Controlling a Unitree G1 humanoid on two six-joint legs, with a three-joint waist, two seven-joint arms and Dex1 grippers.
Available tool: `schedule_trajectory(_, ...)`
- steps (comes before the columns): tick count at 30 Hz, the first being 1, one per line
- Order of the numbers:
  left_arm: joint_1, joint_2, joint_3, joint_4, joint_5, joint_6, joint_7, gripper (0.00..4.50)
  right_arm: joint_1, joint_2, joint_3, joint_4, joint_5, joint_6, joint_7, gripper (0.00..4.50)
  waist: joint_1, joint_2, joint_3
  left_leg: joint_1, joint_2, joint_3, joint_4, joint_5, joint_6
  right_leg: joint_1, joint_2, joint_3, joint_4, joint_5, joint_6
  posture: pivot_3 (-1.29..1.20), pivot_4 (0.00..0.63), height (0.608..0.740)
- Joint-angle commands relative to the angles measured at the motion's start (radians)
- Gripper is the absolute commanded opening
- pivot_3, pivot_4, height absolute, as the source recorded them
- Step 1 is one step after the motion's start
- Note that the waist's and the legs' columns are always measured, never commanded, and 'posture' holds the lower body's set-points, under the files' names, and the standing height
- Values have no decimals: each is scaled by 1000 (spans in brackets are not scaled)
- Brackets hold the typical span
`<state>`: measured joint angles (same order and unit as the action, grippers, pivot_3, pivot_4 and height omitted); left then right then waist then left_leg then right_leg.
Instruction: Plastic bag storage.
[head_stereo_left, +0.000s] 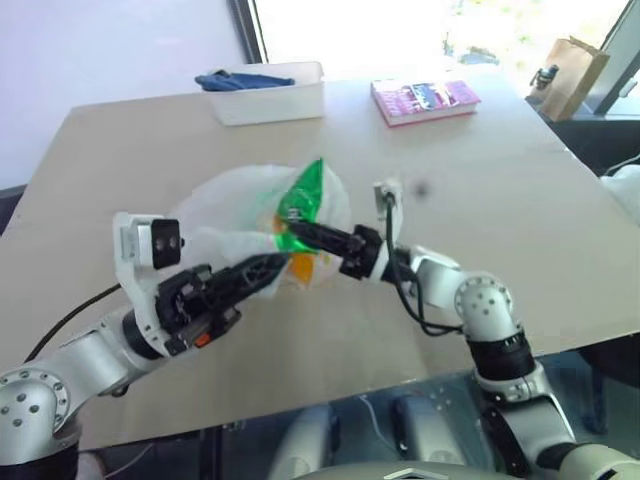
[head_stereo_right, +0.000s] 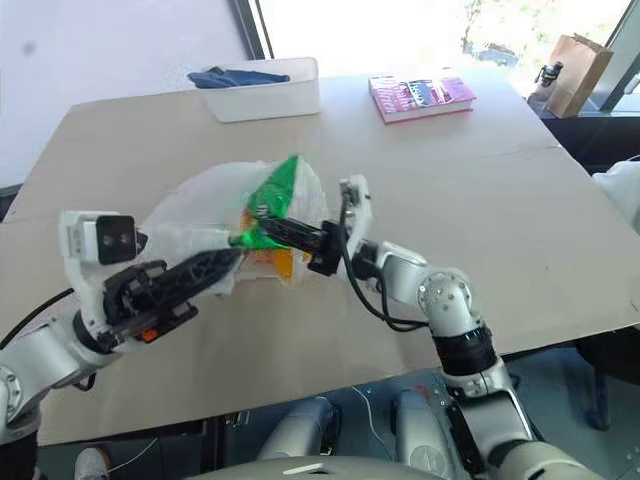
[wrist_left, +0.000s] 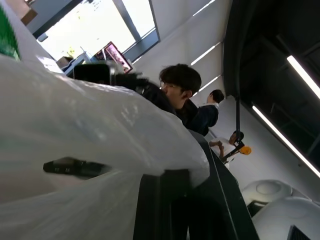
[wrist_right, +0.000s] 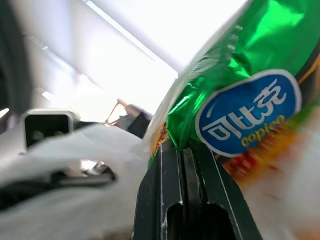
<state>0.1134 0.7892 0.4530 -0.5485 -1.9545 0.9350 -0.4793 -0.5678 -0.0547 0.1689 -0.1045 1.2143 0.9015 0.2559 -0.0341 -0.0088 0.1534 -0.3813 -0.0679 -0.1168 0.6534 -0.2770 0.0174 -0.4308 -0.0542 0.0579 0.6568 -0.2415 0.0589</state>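
Left gripper (head_stereo_left: 268, 266): closing tight on a fold of the plastic bag (head_stereo_left: 225, 215), pointing up and toward the robot's right, holding the near left side of the bag above the table (head_stereo_left: 480, 170).
Right gripper (head_stereo_left: 297, 230): pinching the green snack packet (head_stereo_left: 303, 200) at its lower edge, fingers narrow with the foil between them, pointing toward the robot's left.
Relation of the two: fingertips lying close together in front of the robot, left one slightly nearer and lower, right one just beyond and above.
Packet to bag: standing upright, long axis rising up and away from the right gripper, lying against the translucent bag; inside or only behind the film, not possible to tell.
Bag position: bulging up and away from the left gripper, over the near middle of the table, reaching farther to the left than the packet.
Nearer arm for the bag: left, already gripping it.
Judged next need: keeping the bag mouth facing the right gripper, so that the packet's long axis is pointing into it.
Far side: white rectangular tub (head_stereo_left: 270, 95) with blue cloth (head_stereo_left: 240, 80), then book (head_stereo_left: 425, 100), well apart from both grippers.
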Motion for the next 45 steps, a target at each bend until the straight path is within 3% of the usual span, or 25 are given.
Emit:
schedule_trajectory(1,44,36,14,-68,-18,-48,-37,0,-34,13,-28,100,22,104,-11,28,0,0,0,0,0,0,0,0,0,0,0,0,0,0,0,0,150,740)
schedule_trajectory(4,88,48,19,-101,-18,-96,-31,0,-49,-26,14,94,-28,179,46,28,-3,1,1,-1,0,1,0,0,0,0,-1,1,0,0,0,0,150,740)
schedule_trajectory(8,222,101,43,-151,-18,-102,-72,0,-118,86,-190,328,-33,59,-142,28,-21,2,1,1,2,2,-3,0,0,-1,0,3,1,0,0,0,150,740)
schedule_trajectory(12,309,110,28,-183,-18,-155,-44,0,-225,119,-290,504,-103,-34,-126,28,-20,4,2,1,1,4,-3,0,0,-1,1,5,2,0,-1,0,150,740)
schedule_trajectory(15,309,130,31,-188,-18,-176,-33,0,-281,122,-309,574,-118,17,-97,28,-18,4,2,0,1,4,-2,0,0,-1,2,4,2,0,-1,0,150,740)
schedule_trajectory(18,288,127,28,-182,-18,-206,-9,0,-295,139,-271,570,-146,96,-59,28,-21,4,2,0,1,4,-3,0,0,-1,2,4,1,0,-1,0,150,740)
schedule_trajectory(24,215,87,8,-169,-18,-255,41,0,-234,130,132,319,-359,146,161,28,-39,4,2,0,2,4,-3,0,0,-3,0,5,2,0,-1,0,150,740)
schedule_trajectory(30,212,74,16,-173,-18,-257,59,0,-321,176,81,501,-545,-66,151,28,-29,4,2,1,1,4,-2,0,-1,-2,1,5,3,0,0,0,150,740)
schedule_trajectory(31,210,69,16,-174,-18,-262,66,0,-330,162,74,503,-565,-84,165,572,-27,4,2,1,1,4,-2,0,-1,-2,1,4,3,0,0,0,150,740)
schedule_trajectory(33,200,55,11,-170,-18,-272,83,0,-338,142,52,490,-580,-87,184,1239,-21,3,2,1,0,3,-2,0,0,-2,2,4,2,0,0,0,150,740)
schedule_trajectory(39,90,-5,-29,-108,-18,-276,129,0,-238,-63,35,191,-592,-3,261,4138,-3,3,2,-1,1,2,-1,0,-1,-2,0,2,1,0,0,0,150,740)
schedule_trajectory(40,77,-11,-34,-101,-18,-270,131,0,-218,-84,26,140,-579,22,259,4394,-4,3,2,-1,1,2,-1,0,-1,-2,0,1,1,0,0,0,150,740)
schedule_trajectory(45,-5,-51,-54,-45,-18,-239,144,0,-139,-176,11,-78,-560,105,246,4394,-13,3,2,-1,2,3,-1,0,-1,-3,0,4,2,0,0,0,150,740)
